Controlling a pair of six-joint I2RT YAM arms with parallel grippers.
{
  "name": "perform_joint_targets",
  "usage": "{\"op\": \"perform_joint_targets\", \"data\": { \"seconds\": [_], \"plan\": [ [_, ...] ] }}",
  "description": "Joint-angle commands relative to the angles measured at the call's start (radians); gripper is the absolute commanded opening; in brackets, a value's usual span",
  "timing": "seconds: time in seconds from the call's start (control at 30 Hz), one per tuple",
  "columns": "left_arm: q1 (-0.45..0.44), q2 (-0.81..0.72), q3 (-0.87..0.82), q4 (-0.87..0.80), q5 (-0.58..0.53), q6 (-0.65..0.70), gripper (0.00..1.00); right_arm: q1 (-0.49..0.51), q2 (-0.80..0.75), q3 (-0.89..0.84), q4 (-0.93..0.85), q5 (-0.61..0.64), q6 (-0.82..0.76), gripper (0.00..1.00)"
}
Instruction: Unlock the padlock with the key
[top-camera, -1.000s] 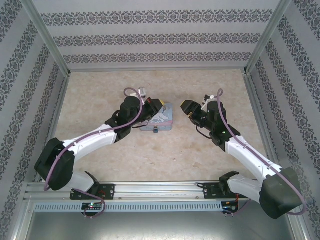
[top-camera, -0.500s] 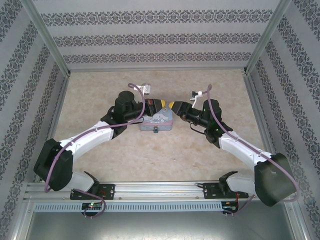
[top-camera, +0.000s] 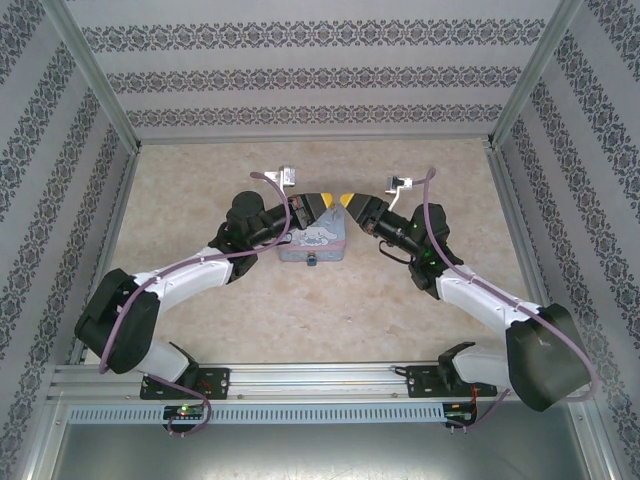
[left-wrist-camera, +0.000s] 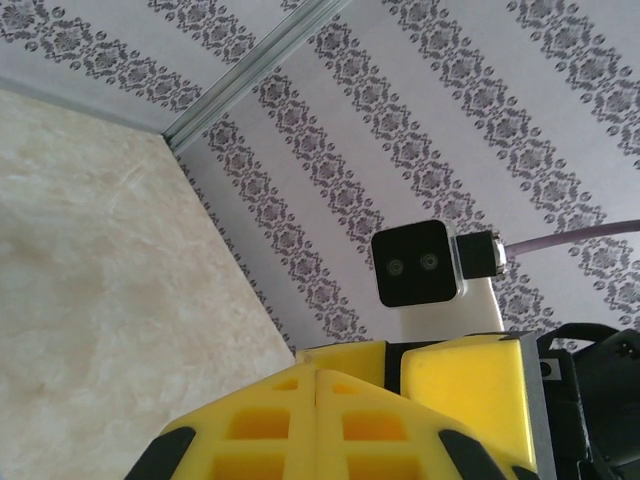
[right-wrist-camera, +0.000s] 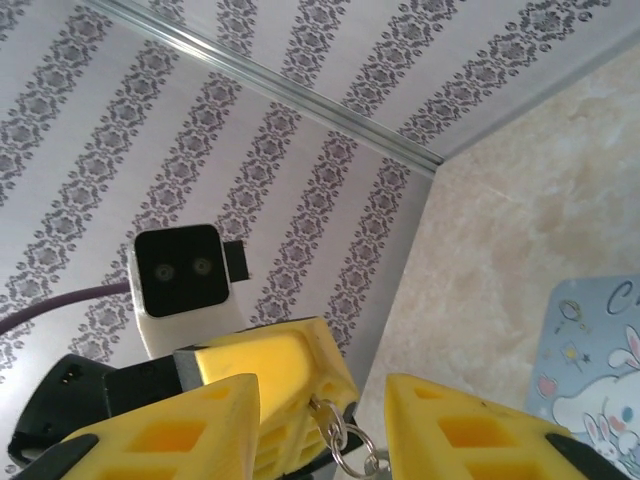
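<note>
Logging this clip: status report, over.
Left gripper shut, silver ring dangling from its tips. Right gripper open, jaws either side of that ring. Padlock at the tin's near edge. Nothing blocking.

Beige marbled table (top-camera: 300, 320); pale blue cartoon-printed tin (top-camera: 318, 245) flat near middle; tiny padlock (top-camera: 312, 261) at tin's near edge.

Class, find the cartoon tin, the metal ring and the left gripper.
cartoon tin (top-camera: 318, 243), top view, printed lid.
metal ring (right-wrist-camera: 331, 432), right wrist view, its top link.
left gripper (left-wrist-camera: 316, 388), left wrist view, seam between shut fingertips.
</note>
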Motion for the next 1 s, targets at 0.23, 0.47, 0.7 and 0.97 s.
{"op": "perform_joint_targets", "data": {
  "seconds": [0.23, 0.47, 0.7, 0.97],
  "plan": [
    [0.013, 0.016, 0.004, 0.120, -0.007, -0.063, 0.00, 0.033, 0.048, 0.010, 0.111, 0.003, 0.040, 0.36],
    [0.013, 0.027, 0.018, 0.102, 0.002, -0.065, 0.00, 0.038, 0.057, 0.002, 0.123, -0.014, 0.033, 0.34],
    [0.013, 0.042, 0.030, 0.095, 0.013, -0.069, 0.00, 0.038, 0.063, 0.003, 0.123, -0.038, 0.024, 0.29],
    [0.013, 0.053, 0.040, 0.099, 0.016, -0.077, 0.00, 0.038, 0.078, 0.000, 0.127, -0.047, 0.027, 0.27]
  ]
}}
